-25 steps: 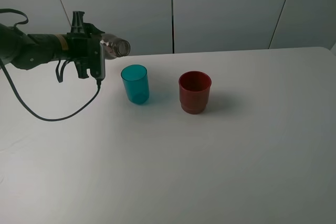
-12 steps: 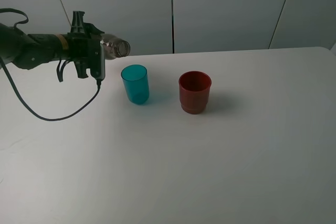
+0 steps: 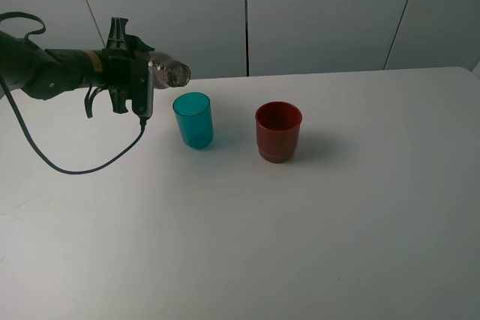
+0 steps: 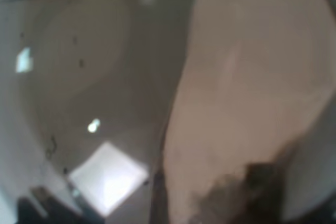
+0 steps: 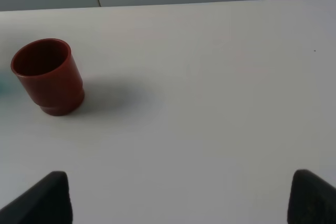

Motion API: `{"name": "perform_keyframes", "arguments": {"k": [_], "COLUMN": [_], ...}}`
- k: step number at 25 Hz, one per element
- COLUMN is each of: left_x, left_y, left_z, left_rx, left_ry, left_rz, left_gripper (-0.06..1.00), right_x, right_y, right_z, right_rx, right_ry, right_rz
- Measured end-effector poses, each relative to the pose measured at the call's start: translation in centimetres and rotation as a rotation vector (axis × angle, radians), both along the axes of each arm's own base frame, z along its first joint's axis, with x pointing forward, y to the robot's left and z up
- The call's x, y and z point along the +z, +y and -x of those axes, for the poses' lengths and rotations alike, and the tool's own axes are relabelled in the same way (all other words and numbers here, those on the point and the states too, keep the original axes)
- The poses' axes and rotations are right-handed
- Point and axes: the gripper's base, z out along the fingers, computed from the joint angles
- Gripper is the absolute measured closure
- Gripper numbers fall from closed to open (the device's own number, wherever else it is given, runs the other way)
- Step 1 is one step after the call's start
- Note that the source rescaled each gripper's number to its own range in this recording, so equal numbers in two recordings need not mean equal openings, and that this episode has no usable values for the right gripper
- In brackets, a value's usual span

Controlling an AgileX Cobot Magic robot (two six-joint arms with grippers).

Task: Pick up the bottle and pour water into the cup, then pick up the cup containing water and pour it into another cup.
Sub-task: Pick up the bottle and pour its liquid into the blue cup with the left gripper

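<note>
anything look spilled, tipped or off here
Nothing spilled or damaged. The only tilted thing is the bottle, held nearly on its side in the left gripper with its open mouth toward the teal cup, which fits pouring. That cup and the red cup stand upright and apart on a dry-looking table.

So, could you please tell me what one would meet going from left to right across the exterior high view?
left gripper, shut on the bottle that lies nearly level with its mouth pointing right → teal cup → dark red cup
</note>
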Motion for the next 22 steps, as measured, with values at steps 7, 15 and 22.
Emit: {"name": "perform_keyframes", "arguments": {"k": [7, 15, 22], "left_x": [0.08, 0.17, 0.29], "left_y": [-0.04, -0.18, -0.43], "left_z": [-0.08, -0.10, -0.11], "left_rx": [0.011, -0.008, -0.031], "left_ry": [-0.021, -0.047, -0.080], "left_rz": [-0.026, -0.060, -0.102], "left_gripper": [0.94, 0.94, 0.94], "right_x": [0.00, 0.00, 0.00], "right_y": [0.00, 0.00, 0.00], "right_z": [0.00, 0.00, 0.00], "right_rx": [0.000, 0.000, 0.000], "right_ry": [0.000, 0.000, 0.000], "right_rz": [0.000, 0.000, 0.000]}}
